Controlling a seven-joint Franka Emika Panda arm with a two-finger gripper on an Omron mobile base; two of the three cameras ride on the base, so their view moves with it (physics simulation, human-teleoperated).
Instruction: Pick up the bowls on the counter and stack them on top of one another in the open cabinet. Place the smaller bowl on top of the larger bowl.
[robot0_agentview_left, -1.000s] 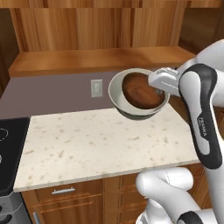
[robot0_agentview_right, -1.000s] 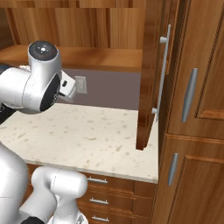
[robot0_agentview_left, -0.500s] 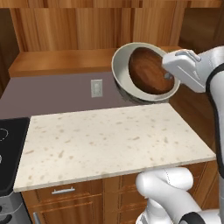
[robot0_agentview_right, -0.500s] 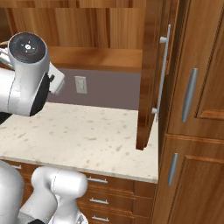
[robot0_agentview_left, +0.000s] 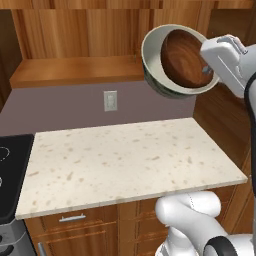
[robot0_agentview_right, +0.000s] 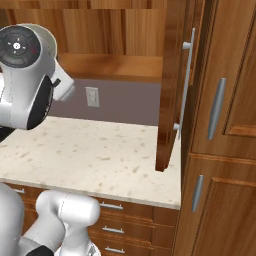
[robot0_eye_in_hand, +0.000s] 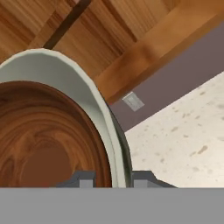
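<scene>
1. The open wooden cabinet (robot0_agentview_left: 80, 70), a compartment of mid-brown planks with a vertically panelled back, runs across the wall above the work area; its shelf board is bare where it shows in the left base view.
2. The flat beige stone-look table (robot0_agentview_left: 125, 165) with brown speckles lies below it, over wooden drawers with metal handles (robot0_agentview_left: 72, 218), and a black stovetop (robot0_agentview_left: 10, 175) adjoins its left end.
3. In the right base view a brown cabinet door (robot0_agentview_right: 167, 85) with a long metal handle stands edge-on over the right end of the table (robot0_agentview_right: 100, 155), next to tall wooden cupboards.
4. The white robot arm (robot0_agentview_left: 235, 60) reaches in from the right of the left base view, high above the table.
5. The larger pale grey-green glazed bowl (robot0_agentview_left: 152, 65) is held up in the air, tipped steeply on its side so its whitish inside faces the camera, level with the cabinet shelf and in front of its right part.
6. The small dark reddish-brown wooden bowl (robot0_agentview_left: 182, 60) sits nested inside the larger bowl, tipped with it.
7. A white wall socket (robot0_agentview_left: 110, 100) sits on the grey-mauve backsplash beneath the shelf.
8. The fingers (robot0_eye_in_hand: 112, 180) are nearly closed, gripping the rim of the larger bowl (robot0_eye_in_hand: 105, 113), one tip inside against the wooden bowl (robot0_eye_in_hand: 43, 131) and one outside.
</scene>
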